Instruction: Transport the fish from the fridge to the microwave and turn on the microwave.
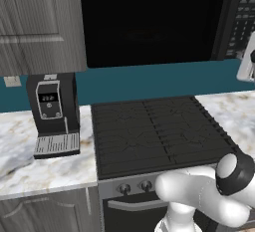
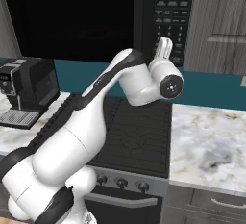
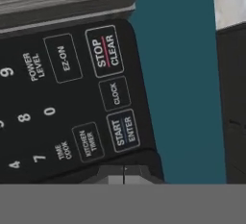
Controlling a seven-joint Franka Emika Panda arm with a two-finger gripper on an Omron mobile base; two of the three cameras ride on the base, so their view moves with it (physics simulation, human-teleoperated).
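— Where's your target?

— The microwave (image 2: 96, 16) hangs above the stove (image 1: 159, 131); its keypad panel (image 3: 72, 103) is right before the gripper (image 3: 124, 172), with the START/ENTER button (image 3: 124, 130) just above the fingertips.

— And the fingers?

— Pinched together, holding nothing. You grab nothing here: judge the button rigid and shallow, so press it squarely with the closed tips, clear of the CLOCK button (image 3: 115, 93). The door looks shut; I can't tell where the fish is.
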